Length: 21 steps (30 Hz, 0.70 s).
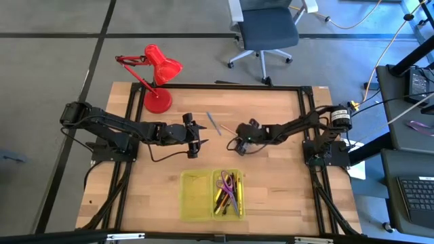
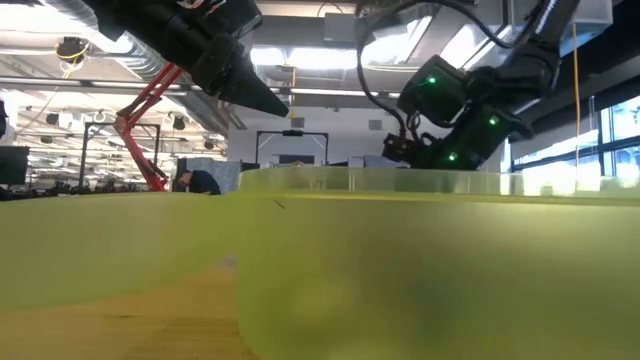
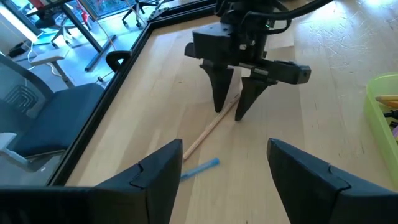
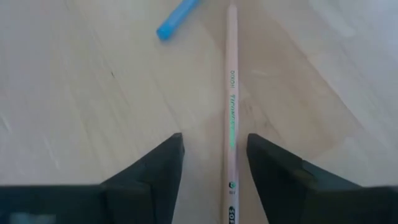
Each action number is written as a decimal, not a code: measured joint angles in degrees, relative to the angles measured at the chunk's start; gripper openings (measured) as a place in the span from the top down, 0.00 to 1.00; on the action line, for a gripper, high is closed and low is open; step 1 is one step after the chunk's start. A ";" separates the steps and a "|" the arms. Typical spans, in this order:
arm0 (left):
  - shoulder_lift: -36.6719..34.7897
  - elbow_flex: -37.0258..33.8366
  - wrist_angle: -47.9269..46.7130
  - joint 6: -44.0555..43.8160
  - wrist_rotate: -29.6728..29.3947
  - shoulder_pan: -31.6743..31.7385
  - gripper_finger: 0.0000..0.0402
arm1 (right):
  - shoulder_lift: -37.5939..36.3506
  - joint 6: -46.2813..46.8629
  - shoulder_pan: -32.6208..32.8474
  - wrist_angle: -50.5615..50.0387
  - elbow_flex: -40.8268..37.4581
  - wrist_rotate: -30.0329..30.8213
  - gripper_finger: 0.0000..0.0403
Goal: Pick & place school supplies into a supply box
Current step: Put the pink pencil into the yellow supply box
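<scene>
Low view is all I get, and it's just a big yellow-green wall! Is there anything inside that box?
Observer: Yes. From above, the right half of the supply box holds pens and pencils and purple scissors.
Operator: Is anything left out on the table?
Observer: A wooden pencil and a blue pen lie on the wood between the two arms.
Operator: What's the tool with the green lights doing?
Observer: That's the right tool. Its open fingers stand on either side of the wooden pencil and do not pinch it.
</scene>
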 joint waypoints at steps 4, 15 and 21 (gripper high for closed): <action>0.00 -0.02 -0.02 -0.04 0.00 0.00 0.44 | 0.00 0.95 0.70 5.50 -2.98 0.67 0.54; 0.00 -0.02 -0.02 -0.06 0.00 0.00 0.43 | 0.11 3.95 3.49 12.06 -6.47 3.01 0.59; 0.00 -0.02 -0.06 -0.07 0.00 0.00 0.44 | 0.26 6.21 6.72 11.74 -6.71 7.48 0.59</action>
